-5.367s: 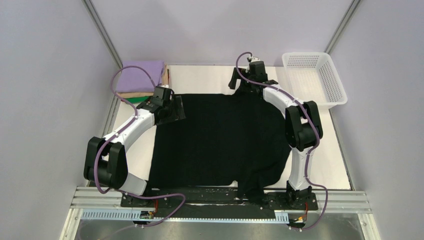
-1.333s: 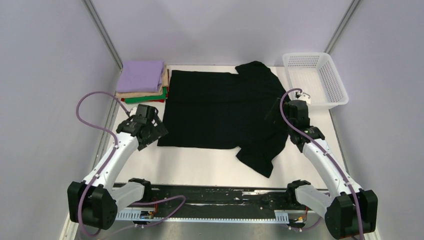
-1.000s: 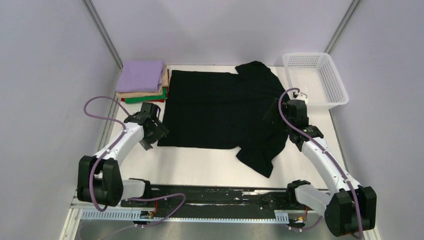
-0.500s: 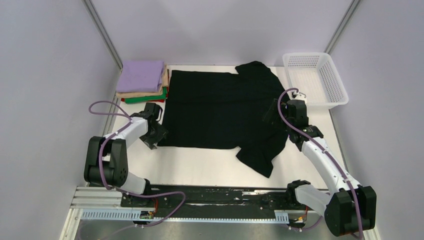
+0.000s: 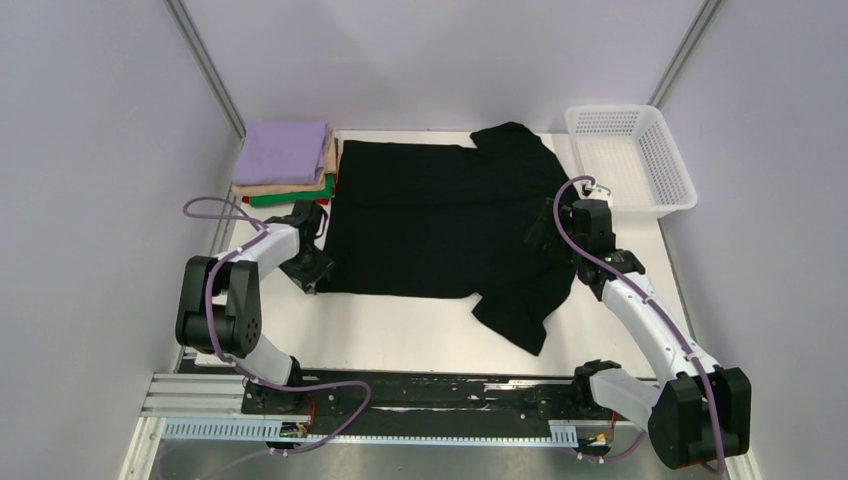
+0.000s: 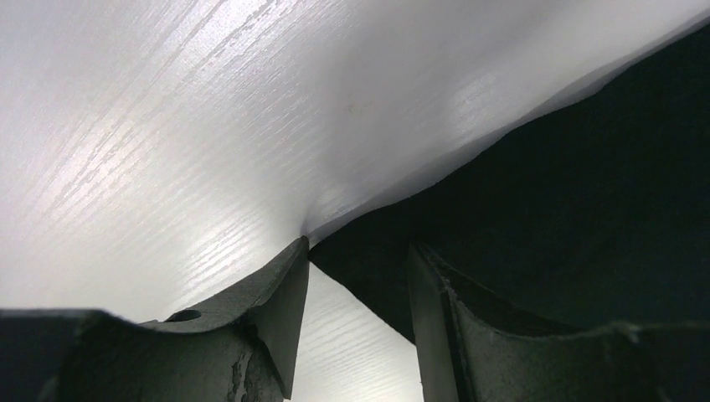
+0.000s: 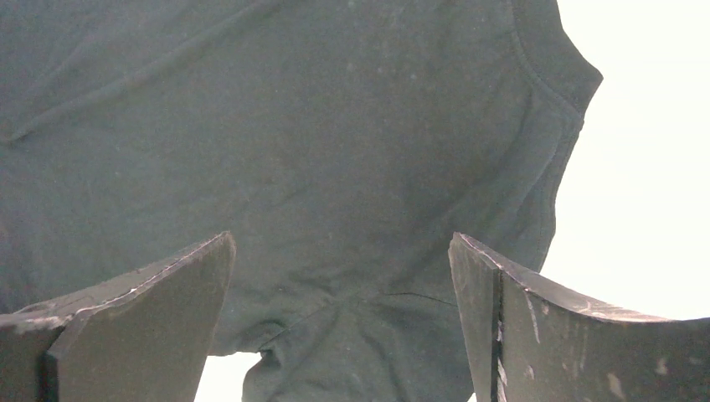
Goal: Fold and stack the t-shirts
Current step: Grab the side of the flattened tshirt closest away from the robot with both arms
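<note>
The large black t-shirt point(image 5: 440, 215) lies flat in the middle of the table, with one sleeve point(image 5: 518, 318) sticking out at the near right. My left gripper point(image 5: 316, 272) is low at the shirt's near left corner. In the left wrist view it point(image 6: 358, 253) is open, and the black corner point(image 6: 368, 276) reaches in between its fingers. My right gripper point(image 5: 542, 228) hovers over the shirt's right side. In the right wrist view it point(image 7: 341, 243) is wide open above the sleeve seam point(image 7: 360, 297). The folded lavender tee point(image 5: 285, 150) tops a stack with tan point(image 5: 329, 157), red and green point(image 5: 290, 198) tees.
A white mesh basket point(image 5: 668, 160) stands at the far right corner. The folded stack sits at the far left corner, next to the black shirt's left edge. White tabletop point(image 5: 400, 330) shows between the shirt and the arm bases.
The black shirt, earlier spread to the near edge, now lies on the far half. My left gripper has moved in to its near left corner. My right gripper has moved to the shirt's right side.
</note>
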Tool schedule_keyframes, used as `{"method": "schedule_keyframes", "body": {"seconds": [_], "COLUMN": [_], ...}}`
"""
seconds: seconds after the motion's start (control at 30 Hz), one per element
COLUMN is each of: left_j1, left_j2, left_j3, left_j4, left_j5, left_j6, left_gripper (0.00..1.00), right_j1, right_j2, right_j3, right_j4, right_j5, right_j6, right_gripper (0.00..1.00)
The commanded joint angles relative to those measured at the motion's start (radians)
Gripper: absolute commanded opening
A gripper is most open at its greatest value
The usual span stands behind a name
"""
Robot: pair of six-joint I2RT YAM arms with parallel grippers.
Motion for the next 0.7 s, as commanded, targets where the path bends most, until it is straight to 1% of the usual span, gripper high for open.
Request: {"method": "schedule_keyframes", "body": {"seconds": [0.0, 0.1, 0.33, 0.37, 0.43, 0.47, 0.5, 0.53, 0.67], "left_j1": [0.005, 0.005, 0.005, 0.005, 0.004, 0.005, 0.004, 0.004, 0.005], "left_j2": [0.086, 0.102, 0.147, 0.153, 0.159, 0.161, 0.164, 0.166, 0.146], "left_j3": [0.002, 0.019, 0.068, 0.074, 0.081, 0.082, 0.086, 0.088, 0.091], "left_j4": [0.078, 0.078, 0.085, 0.085, 0.087, 0.088, 0.087, 0.088, 0.081], "left_j5": [0.002, 0.007, 0.018, 0.019, 0.017, 0.018, 0.02, 0.021, 0.013], "left_j6": [-0.022, -0.011, 0.025, 0.029, 0.033, 0.037, 0.039, 0.047, 0.073], "left_gripper": [0.54, 0.51, 0.4, 0.38, 0.18, 0.11, 0.02, 0.0, 0.0], "right_j1": [-0.001, -0.001, -0.001, -0.001, 0.0, -0.001, -0.001, -0.001, -0.001], "right_j2": [-0.001, 0.002, 0.001, 0.001, -0.001, -0.001, -0.002, -0.005, -0.018], "right_j3": [0.013, 0.013, 0.014, 0.014, 0.018, 0.022, 0.026, 0.029, 0.041], "right_j4": [0.02, 0.019, 0.016, 0.013, 0.003, -0.003, -0.008, -0.015, -0.065], "right_j5": [0.028, 0.034, 0.049, 0.052, 0.057, 0.058, 0.06, 0.064, 0.066], "right_j6": [-0.015, -0.017, -0.023, -0.024, -0.025, -0.025, -0.023, -0.022, -0.018], "right_gripper": [1.0, 1.0, 1.0, 1.0, 1.0, 1.0, 1.0, 1.0, 1.0]}}
